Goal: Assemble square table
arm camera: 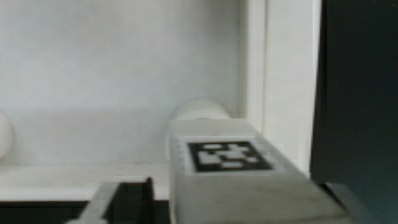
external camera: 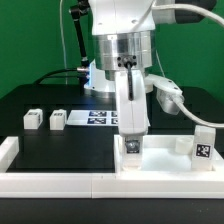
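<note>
Your claw [external camera: 131, 138] is open around a tagged leg [external camera: 131, 149]. The leg stands upright in a corner of the square tabletop [external camera: 165, 160], which lies along the desk's near edge, toward the exterior view's right corner. If the leg sits in the socket [arm camera: 203, 106] tilted or off-centre, it could jam. It could also shove the tabletop askew.

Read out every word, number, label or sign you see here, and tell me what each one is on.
No words, letters, numbers or brand names are readable in either view.
Only black-and-white square tags show, patterns rather than text: on the leg between the gripper's fingers, a loose leg, a second loose leg, the far leg at the exterior view's right, and the marker board.
</note>
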`<move>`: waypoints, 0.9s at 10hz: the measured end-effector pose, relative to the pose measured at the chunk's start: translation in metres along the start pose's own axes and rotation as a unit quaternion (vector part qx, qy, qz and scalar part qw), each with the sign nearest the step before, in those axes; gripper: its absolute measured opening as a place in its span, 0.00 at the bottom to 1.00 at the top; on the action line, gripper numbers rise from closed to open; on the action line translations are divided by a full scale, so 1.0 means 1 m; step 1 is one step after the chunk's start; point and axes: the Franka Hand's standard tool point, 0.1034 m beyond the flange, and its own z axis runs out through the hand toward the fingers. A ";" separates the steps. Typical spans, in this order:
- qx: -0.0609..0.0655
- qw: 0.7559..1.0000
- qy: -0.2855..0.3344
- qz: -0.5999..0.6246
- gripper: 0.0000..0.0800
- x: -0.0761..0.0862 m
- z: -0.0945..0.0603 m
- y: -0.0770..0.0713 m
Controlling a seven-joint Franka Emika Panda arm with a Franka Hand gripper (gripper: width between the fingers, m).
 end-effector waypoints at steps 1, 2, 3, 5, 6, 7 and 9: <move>0.002 0.996 0.003 -0.087 0.60 -0.001 -0.002 -0.002; 0.003 0.982 0.004 -0.188 0.77 0.002 -0.003 -0.002; 0.004 0.978 0.005 -0.211 0.80 0.001 -0.005 0.000; 0.002 0.956 0.005 -0.293 0.81 0.002 -0.003 0.001; 0.000 0.935 0.008 -0.355 0.81 0.002 -0.004 0.000; -0.002 0.895 0.012 -0.446 0.81 0.002 -0.007 -0.002; -0.002 0.878 0.012 -0.478 0.81 0.004 -0.007 -0.002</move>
